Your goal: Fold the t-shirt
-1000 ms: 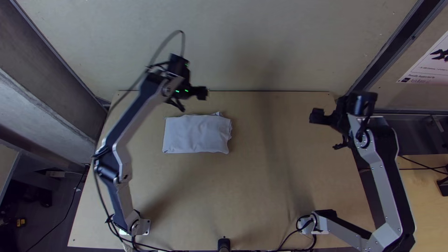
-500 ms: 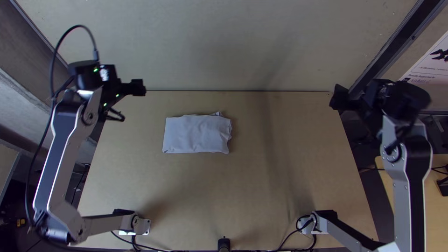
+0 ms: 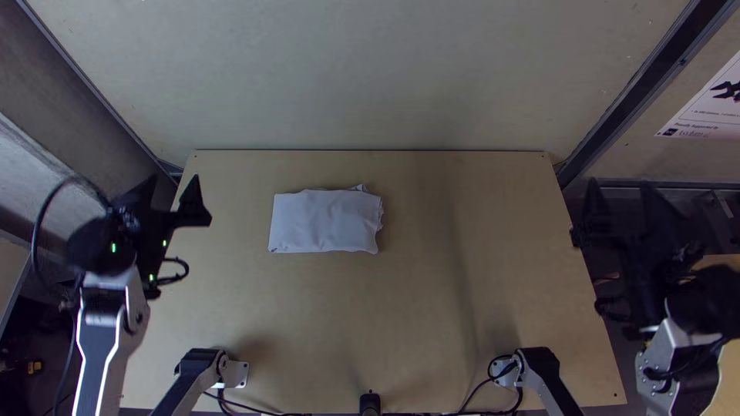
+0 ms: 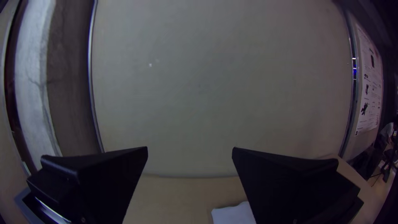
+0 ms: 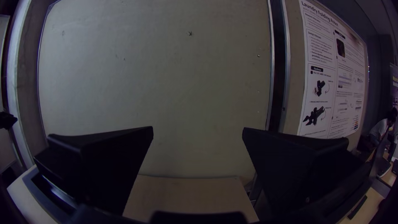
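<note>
The white t-shirt [image 3: 325, 222] lies as a flat folded rectangle on the upper middle of the table, its right end slightly ragged. Over the table's left edge, away from the cloth, is my left gripper [image 3: 173, 196], open and empty. My right gripper [image 3: 623, 196] stands open beyond the table's right edge, far from the cloth. In the left wrist view, my left gripper [image 4: 190, 151] has its fingers wide apart, and part of the t-shirt [image 4: 234, 213] lies beyond one of them. The right wrist view shows my right gripper [image 5: 198, 129] with nothing between its fingers.
The wooden table [image 3: 416, 323] extends around the cloth. A pale wall panel [image 3: 370, 77] rises behind its far edge, and a printed poster [image 3: 705, 112] hangs at the right. Cables [image 3: 266, 410] run along the near edge.
The left gripper has swung from near the cloth's far side out to the table's left edge and down the picture. The right one has moved outward and higher up. The cloth has stayed put.
</note>
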